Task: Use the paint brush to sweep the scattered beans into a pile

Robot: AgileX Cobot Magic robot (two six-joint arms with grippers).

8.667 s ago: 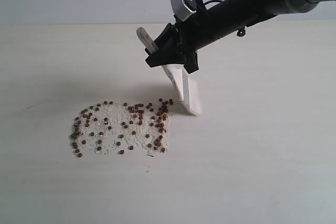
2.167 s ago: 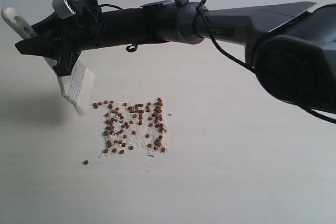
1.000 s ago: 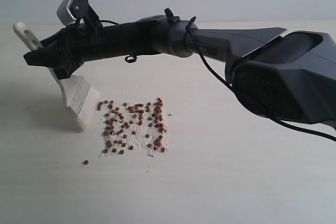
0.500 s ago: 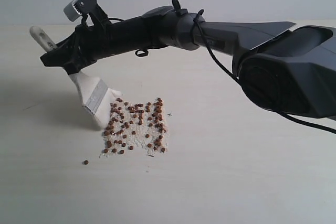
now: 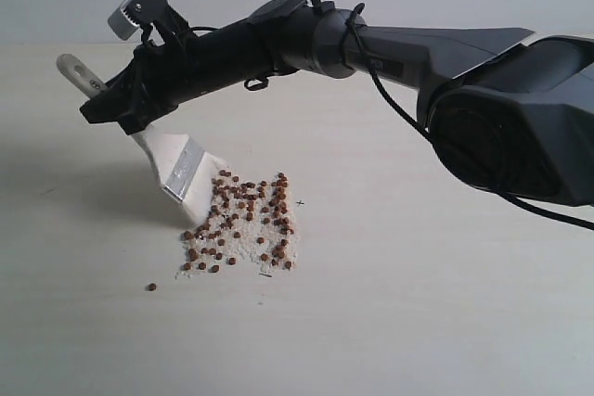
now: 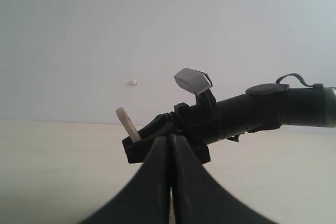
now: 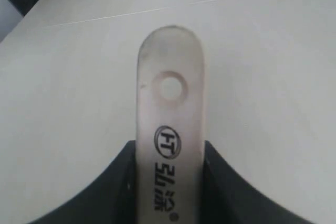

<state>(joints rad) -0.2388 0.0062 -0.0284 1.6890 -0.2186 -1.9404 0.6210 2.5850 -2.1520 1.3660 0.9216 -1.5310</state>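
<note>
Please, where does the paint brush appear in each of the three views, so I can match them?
Exterior view: the paint brush slants left of centre, bristles touching the beans.
Left wrist view: only its pale handle end shows, near the middle.
Right wrist view: the handle fills the centre.
Shared landmark: the rounded handle end protruding from the right gripper.
</note>
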